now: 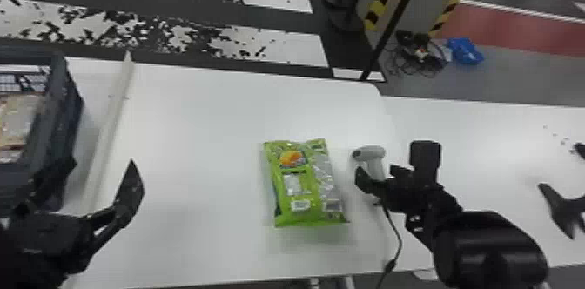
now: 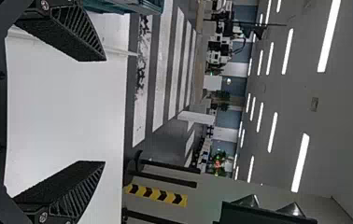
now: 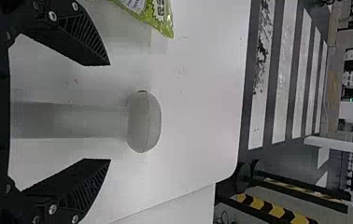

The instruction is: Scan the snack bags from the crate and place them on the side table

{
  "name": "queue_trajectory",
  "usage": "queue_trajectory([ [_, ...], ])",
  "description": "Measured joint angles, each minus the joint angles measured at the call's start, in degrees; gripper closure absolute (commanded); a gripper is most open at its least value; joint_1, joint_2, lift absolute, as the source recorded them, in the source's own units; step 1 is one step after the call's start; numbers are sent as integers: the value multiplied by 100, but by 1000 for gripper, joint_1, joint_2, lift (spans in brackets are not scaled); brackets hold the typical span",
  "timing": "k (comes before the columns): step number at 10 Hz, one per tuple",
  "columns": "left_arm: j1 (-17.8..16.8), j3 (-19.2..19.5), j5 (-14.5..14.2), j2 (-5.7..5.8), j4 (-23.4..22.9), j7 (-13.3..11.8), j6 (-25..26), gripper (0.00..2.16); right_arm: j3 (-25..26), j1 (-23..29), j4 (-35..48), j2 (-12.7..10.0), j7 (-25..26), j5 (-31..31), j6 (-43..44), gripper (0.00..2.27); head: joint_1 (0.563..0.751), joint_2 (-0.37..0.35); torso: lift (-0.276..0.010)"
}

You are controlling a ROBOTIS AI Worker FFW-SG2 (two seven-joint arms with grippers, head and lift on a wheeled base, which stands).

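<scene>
A green snack bag [image 1: 300,183] lies flat on the white table, its label side up. To its right stands the light grey scanner [image 1: 375,164], with my right gripper [image 1: 376,179] around its handle level. In the right wrist view the scanner [image 3: 144,122] has its handle between the spread fingers of the right gripper [image 3: 110,112], with gaps on both sides; a corner of the snack bag [image 3: 158,16] shows nearby. My left gripper [image 1: 102,179] is open and holds nothing, above the table's left part beside the crate; in the left wrist view the left gripper [image 2: 104,111] has its fingers wide apart.
The dark crate [image 1: 65,92] with packages inside stands at the far left. A pale strip [image 1: 109,131] crosses the table beside it. At the right, a second white table [image 1: 492,144] adjoins, with a black object [image 1: 566,212] at its edge. The scanner's cable [image 1: 397,236] trails toward the front.
</scene>
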State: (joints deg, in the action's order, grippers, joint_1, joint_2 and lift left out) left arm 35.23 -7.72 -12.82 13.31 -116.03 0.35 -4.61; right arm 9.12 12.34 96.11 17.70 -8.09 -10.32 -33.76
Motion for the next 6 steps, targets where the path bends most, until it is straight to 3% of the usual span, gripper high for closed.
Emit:
queue_trajectory([
  [1, -2, 3, -1, 3, 2, 0, 0, 87, -19, -114, -190, 21, -68, 37, -10, 849, 695, -275, -81],
  [3, -8, 6, -1, 5, 6, 0, 0, 87, -78, -280, -421, 42, -74, 152, -138, 2088, 695, -280, -81],
  [6, -17, -1, -1, 0, 19, 0, 0, 87, -136, -364, -475, 41, 90, 248, -243, 2246, 695, -288, -81],
])
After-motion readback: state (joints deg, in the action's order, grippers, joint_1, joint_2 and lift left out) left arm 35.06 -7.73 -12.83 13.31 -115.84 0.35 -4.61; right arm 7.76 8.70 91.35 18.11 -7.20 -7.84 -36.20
